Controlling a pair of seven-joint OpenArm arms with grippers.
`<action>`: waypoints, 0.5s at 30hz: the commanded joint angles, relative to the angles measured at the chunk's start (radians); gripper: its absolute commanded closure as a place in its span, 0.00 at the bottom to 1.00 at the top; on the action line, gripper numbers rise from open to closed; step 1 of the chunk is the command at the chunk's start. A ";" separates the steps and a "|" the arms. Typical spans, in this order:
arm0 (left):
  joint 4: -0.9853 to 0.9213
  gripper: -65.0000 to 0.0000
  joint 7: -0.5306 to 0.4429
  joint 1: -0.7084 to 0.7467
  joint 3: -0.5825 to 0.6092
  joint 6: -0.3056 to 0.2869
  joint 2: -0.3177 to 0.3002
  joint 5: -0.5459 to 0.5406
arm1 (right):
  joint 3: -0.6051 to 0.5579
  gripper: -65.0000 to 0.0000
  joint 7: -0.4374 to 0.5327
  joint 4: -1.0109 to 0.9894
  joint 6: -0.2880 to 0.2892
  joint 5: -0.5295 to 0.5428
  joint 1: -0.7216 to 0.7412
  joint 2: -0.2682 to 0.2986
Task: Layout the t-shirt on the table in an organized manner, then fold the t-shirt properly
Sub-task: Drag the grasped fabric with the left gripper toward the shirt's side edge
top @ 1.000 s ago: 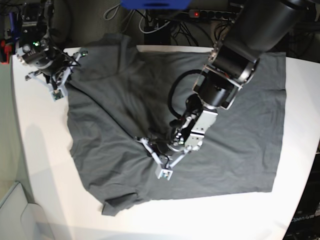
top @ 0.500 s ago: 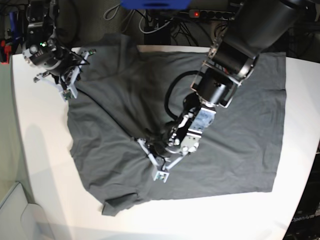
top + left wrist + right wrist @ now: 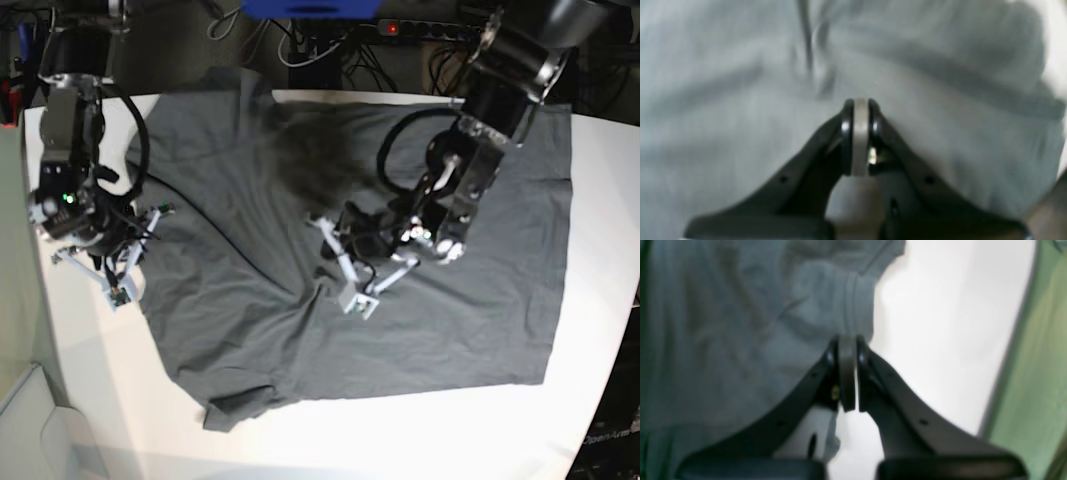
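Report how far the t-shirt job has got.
Done: the t-shirt lies spread across the table, though wrinkled, with one sleeve corner curled near the front edge. In hand: the right claw looks shut and empty above the shirt's edge, and the left claw sits shut over mid-shirt cloth; whether it pinches any is unclear. Left: smoothing the bunched middle, then every fold.

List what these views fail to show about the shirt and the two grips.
- The t-shirt: its far edge, base view, runs behind the left arm and off the table.
- Left gripper: jaws look closed, but the blurred left wrist view cannot show whether fabric is pinched.
- Right gripper: jaws closed above the shirt's edge; no cloth is caught.
- Neck label: not visible in any view.
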 commanded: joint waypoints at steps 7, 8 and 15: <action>0.161 1.00 0.014 0.127 -0.053 -0.001 -0.158 -0.004 | -0.079 1.00 0.022 -0.181 0.005 0.004 0.185 0.011; 0.162 1.00 0.016 0.152 -0.088 -0.001 -0.164 -0.003 | -0.088 1.00 0.024 -0.202 0.005 0.004 0.199 0.011; 0.101 1.00 0.016 0.276 -0.294 -0.008 -0.187 0.006 | -0.129 1.00 0.104 -0.362 0.005 0.004 0.260 -0.001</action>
